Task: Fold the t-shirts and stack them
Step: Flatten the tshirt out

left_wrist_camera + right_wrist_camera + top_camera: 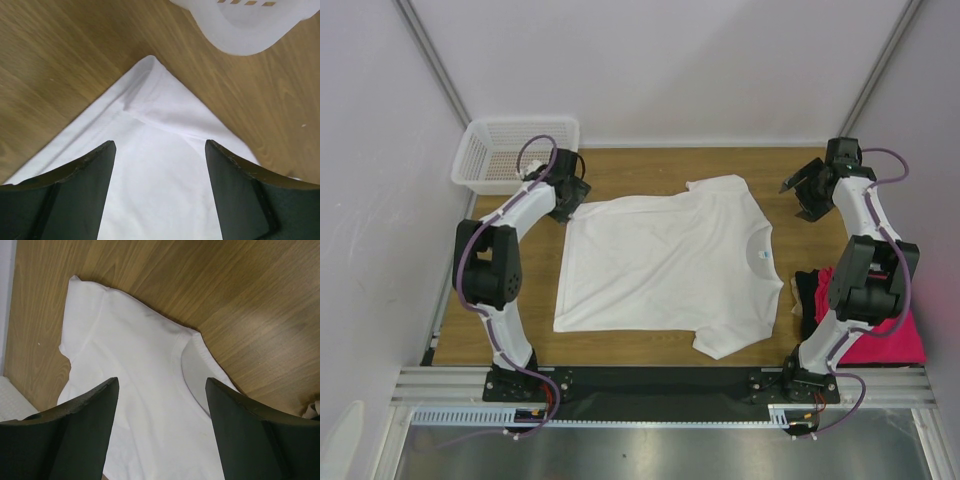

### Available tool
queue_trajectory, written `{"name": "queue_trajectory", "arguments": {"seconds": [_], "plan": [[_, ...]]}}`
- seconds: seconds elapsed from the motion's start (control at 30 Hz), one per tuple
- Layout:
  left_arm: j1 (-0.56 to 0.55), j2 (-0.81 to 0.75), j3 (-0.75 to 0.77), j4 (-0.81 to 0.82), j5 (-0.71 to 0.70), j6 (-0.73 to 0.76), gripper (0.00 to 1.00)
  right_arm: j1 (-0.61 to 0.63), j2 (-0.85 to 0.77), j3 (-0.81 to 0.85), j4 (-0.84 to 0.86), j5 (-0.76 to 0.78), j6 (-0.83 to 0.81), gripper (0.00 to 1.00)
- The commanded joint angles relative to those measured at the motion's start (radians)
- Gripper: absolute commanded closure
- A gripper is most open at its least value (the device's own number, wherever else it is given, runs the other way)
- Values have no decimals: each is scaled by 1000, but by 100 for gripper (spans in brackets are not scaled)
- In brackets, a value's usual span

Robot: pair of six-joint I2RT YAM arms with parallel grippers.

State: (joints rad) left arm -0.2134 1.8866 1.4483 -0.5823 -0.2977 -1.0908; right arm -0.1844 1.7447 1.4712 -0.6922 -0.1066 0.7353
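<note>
A large white t-shirt (665,265) lies spread flat on the wooden table, collar to the right with a small blue tag (761,256). My left gripper (565,200) hovers open over its far-left hem corner (150,95); in the left wrist view the gripper (160,145) has white cloth below its spread fingers and nothing between them. My right gripper (807,190) stands open off the shirt's far-right side, and the right wrist view shows it (162,382) above the white shirt (145,405) near the collar (192,355). A magenta-pink t-shirt (880,335) and a black t-shirt (810,295) lie bunched at the near right.
A white mesh basket (510,150) stands at the far left corner, its rim (245,30) just beyond the shirt corner. Grey walls and metal frame posts enclose the table. Bare wood (650,165) runs along the far edge.
</note>
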Motion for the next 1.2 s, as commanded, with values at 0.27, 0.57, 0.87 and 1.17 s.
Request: {"name": "queue_trajectory", "arguments": {"seconds": [0.27, 0.57, 0.87, 1.17], "plan": [[-6, 22, -77, 114, 0, -369, 25, 0, 56, 129, -56, -19, -48, 24], [-14, 0, -181, 194, -37, -411, 31, -1, 81, 158, -75, -19, -54, 25], [-11, 31, -184, 266, -78, -416, 47, -1, 70, 156, -86, -7, -53, 25], [-3, 60, -184, 285, -69, -437, 52, -3, 69, 153, -95, 2, -51, 25]]}}
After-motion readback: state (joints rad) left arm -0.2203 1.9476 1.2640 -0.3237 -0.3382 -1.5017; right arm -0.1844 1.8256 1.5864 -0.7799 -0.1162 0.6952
